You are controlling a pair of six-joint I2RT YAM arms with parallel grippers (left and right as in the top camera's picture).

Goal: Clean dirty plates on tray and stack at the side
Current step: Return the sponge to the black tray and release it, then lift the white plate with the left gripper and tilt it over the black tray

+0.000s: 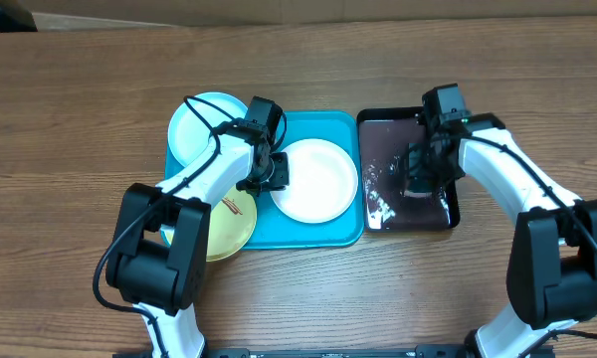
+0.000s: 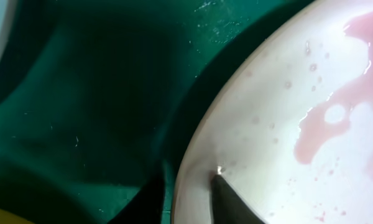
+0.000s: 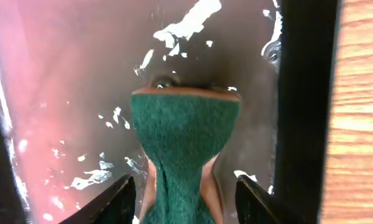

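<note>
Here, white plate (image 2: 267, 112) rim sits inside left claw (image 2: 188, 182).

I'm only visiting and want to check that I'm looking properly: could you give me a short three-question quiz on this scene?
1. True or false: the white plate lies on the turquoise tray.
2. What sits between the right jaws? A) a green sponge B) a fork C) a cup
3. Fill the gap: the wet tray beside the turquoise one is ____ in colour.

Key: 1 true; 2 A; 3 black.
</note>
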